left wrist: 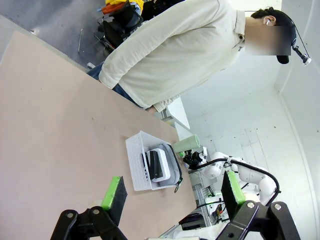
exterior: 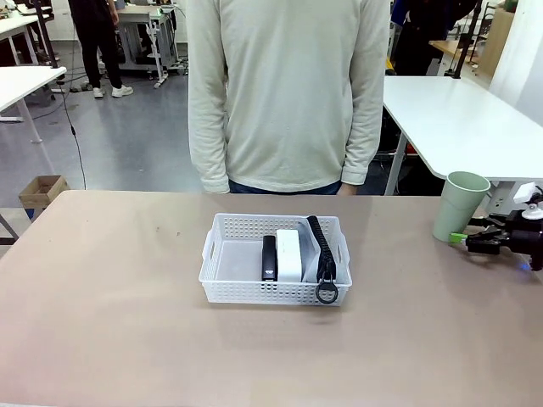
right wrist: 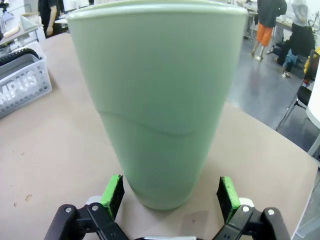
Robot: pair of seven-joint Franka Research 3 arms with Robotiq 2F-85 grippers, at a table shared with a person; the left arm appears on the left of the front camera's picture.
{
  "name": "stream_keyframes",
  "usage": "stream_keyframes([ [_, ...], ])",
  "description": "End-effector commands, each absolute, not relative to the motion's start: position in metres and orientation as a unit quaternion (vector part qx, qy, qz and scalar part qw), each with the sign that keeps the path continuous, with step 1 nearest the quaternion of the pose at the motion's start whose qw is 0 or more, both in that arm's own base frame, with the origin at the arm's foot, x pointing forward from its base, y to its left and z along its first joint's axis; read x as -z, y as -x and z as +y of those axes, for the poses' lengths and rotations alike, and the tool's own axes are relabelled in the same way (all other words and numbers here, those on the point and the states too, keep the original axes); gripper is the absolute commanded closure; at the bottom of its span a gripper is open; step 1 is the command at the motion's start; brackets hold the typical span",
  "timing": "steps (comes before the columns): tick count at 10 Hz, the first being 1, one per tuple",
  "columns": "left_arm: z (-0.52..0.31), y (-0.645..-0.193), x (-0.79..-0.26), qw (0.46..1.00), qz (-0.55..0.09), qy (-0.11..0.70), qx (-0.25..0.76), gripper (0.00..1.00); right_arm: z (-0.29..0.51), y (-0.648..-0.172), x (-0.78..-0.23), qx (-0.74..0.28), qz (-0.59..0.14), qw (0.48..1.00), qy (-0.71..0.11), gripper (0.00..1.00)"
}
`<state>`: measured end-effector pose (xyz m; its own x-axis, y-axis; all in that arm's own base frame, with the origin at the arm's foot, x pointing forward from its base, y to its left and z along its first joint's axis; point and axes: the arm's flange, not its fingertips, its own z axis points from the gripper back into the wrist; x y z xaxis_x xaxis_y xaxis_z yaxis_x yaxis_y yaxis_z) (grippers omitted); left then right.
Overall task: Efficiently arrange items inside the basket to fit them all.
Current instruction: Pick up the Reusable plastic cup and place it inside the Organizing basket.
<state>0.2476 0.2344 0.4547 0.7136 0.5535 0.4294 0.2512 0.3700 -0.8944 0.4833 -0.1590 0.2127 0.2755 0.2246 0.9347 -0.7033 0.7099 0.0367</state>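
The white lattice basket (exterior: 254,291) sits mid-table. Inside it, from left to right, lie a black stapler (exterior: 269,257), a white block (exterior: 289,254) and the grey pouch (exterior: 322,248) standing on edge, zipper up, its ring pull (exterior: 327,293) over the front rim. The pale green cup (exterior: 461,206) stands upright on the table at far right. My right gripper (exterior: 462,239) is open at the cup's base; in the right wrist view its green pads (right wrist: 114,192) flank the cup (right wrist: 157,100) without touching. My left gripper (left wrist: 173,192) is open and empty, well away from the basket (left wrist: 136,167).
A person (exterior: 287,93) stands at the far edge, arms down. The basket's left part is free. Bare brown table (exterior: 102,297) stretches on both sides. White tables (exterior: 458,119) and a cardboard box (exterior: 41,193) stand beyond.
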Motion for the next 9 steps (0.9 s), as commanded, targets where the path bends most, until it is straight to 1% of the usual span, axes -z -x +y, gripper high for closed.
stream_keyframes([
  [1, 0.232, -0.247, -0.454, 0.736, -0.376, 0.555, -0.093, 0.00, -0.152, -0.485, -0.206, -0.318, -0.529, 0.749, -0.241, 0.00],
  [3, 0.232, -0.247, -0.454, 0.736, -0.376, 0.555, -0.093, 0.00, -0.144, -0.489, -0.205, -0.317, -0.547, 0.740, -0.230, 0.00],
  [7, 0.232, -0.247, -0.454, 0.736, -0.376, 0.555, -0.093, 0.00, -0.135, -0.496, -0.219, -0.309, -0.575, 0.713, -0.256, 0.00],
  [9, 0.232, -0.247, -0.454, 0.736, -0.376, 0.555, -0.093, 0.00, -0.132, -0.490, -0.221, -0.310, -0.582, 0.705, -0.261, 0.00],
])
